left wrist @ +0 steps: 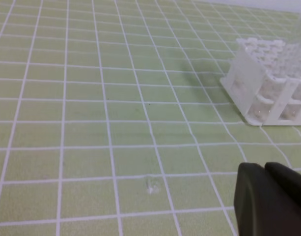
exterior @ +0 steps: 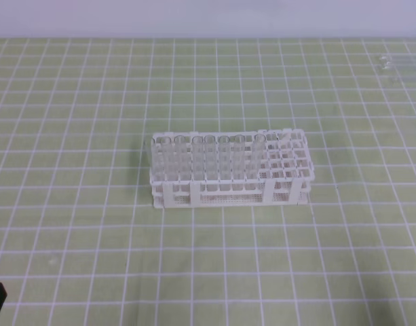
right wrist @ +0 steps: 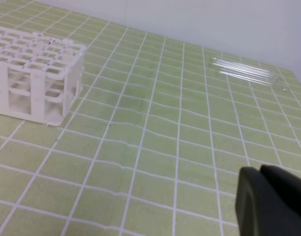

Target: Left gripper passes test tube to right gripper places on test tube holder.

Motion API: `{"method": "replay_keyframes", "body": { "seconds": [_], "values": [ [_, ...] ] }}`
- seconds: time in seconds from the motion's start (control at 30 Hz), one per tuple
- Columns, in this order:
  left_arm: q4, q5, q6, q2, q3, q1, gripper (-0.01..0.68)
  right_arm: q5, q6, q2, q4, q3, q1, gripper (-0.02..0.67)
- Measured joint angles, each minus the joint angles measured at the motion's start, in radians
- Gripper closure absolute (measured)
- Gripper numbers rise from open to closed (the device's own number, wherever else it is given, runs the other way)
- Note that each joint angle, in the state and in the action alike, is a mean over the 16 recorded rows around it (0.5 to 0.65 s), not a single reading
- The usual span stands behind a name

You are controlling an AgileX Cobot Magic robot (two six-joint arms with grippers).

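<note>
Both claws idling low, nothing grasped, jaw state impossible to tell.
Clear slender glass test tubes [right wrist: 246, 72] are lying loose on the green gridded counter [exterior: 72, 224] at far right, well apart from the white lattice plastic rack [exterior: 229, 170]. Left claw [left wrist: 273, 201] and right claw [right wrist: 273, 201] are showing only dark bodies. Tube is probably light, slippery, fragile: pinching mid-length gently is looking best.

From above we face the test tube holder [exterior: 229, 170] head-on; our low wrist cameras catch it at three [left wrist: 268, 86] and ten o'clock [right wrist: 35, 81].
</note>
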Motion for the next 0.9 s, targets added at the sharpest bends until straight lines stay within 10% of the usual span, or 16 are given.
{"method": "replay_keyframes", "body": {
  "seconds": [0.9],
  "values": [
    [0.000,0.000,0.000,0.000,-0.001,0.000,0.673,0.000,0.000,0.000,0.000,0.000,0.000,0.651]
  ]
}}
